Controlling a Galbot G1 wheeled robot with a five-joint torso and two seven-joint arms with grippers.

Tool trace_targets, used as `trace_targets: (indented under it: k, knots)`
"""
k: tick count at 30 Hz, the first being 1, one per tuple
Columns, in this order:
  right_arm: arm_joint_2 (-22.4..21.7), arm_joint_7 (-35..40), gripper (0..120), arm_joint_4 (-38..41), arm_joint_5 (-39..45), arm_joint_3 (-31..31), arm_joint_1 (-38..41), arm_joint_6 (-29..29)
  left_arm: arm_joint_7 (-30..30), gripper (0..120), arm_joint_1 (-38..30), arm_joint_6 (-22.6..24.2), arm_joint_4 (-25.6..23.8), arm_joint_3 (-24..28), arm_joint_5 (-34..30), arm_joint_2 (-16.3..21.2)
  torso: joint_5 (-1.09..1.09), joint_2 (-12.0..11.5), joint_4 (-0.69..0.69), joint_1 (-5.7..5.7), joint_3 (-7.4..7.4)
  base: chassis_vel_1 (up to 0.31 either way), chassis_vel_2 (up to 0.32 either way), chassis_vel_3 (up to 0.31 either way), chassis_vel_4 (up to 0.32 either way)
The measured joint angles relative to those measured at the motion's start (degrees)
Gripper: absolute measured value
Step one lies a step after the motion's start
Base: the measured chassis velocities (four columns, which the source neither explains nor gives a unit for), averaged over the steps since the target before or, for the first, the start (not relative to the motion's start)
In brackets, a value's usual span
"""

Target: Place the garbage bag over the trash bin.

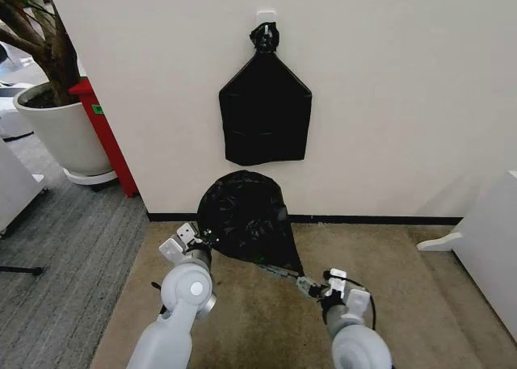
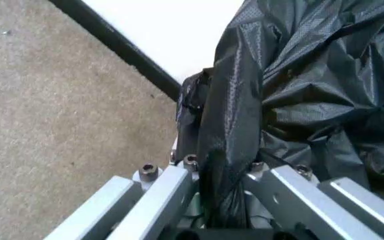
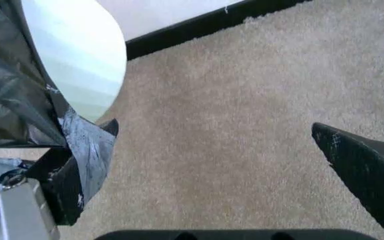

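Right tool (image 1: 313,287), held above the carpet, jaws wide, bag film draped on one finger. Left tool (image 1: 187,238) pinches the garbage bag (image 1: 245,215), draped over the trash bin (image 3: 78,55) by the far wall. I'd pull both edges down evenly.

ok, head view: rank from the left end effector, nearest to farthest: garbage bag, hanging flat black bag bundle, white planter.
1. garbage bag: touching the left end effector, bunched just to its right, low against the wall.
2. flat black bag bundle: higher on the wall, hanging from a hook above the garbage bag.
3. white planter: farthest, on the floor, past the wall corner on the left.
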Motion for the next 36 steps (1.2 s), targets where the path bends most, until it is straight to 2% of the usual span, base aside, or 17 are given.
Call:
trace_targets:
  k: [10, 16, 25, 28, 32, 36]
  knots:
    - [1.4, -2.0, 100, -0.9, 0.2, -4.0, 0.0, 0.2, -0.4, 1, 0.6, -0.2, -0.1, 0.2, 0.2, 0.6, -0.01, 0.0, 0.01, 0.00, 0.00, 0.000, 0.000, 0.000, 0.000]
    - [2.0, -3.9, 100, 1.3, 6.4, -6.9, 1.3, 0.7, -0.3, 1, 1.3, -0.7, 0.3, 2.5, 1.5, 0.1, 0.00, 0.0, 0.01, 0.00, 0.00, 0.000, 0.000, 0.000, 0.000]
    - [1.2, -5.4, 100, 6.2, 11.3, -7.6, 1.7, 0.6, 0.3, 1, 1.6, -0.9, 1.8, 4.5, 3.1, -1.3, 0.00, 0.0, 0.01, 0.00, 0.00, 0.000, 0.000, 0.000, 0.000]
    - [0.5, -6.5, 100, 9.0, 9.9, -7.4, 1.1, 0.4, 1.0, 1, 1.8, -1.3, 2.5, 5.3, 4.5, -1.0, 0.00, 0.0, 0.00, 0.00, 0.00, 0.000, 0.000, 0.000, 0.000]
    - [-1.0, -9.6, 100, 13.1, 3.4, -6.8, 1.0, 1.7, 2.7, 1, 2.9, -2.3, 3.3, 6.3, 8.2, -0.3, 0.00, 0.0, 0.00, 0.00, 0.00, 0.000, 0.000, 0.000, 0.000]
    - [-3.0, -12.2, 98, 16.0, -1.9, -7.1, 3.8, 3.4, 5.5, 1, 4.4, -3.8, 3.9, 7.0, 14.9, 0.5, 0.00, 0.0, 0.00, 0.00, 0.00, 0.000, 0.000, 0.000, 0.000]
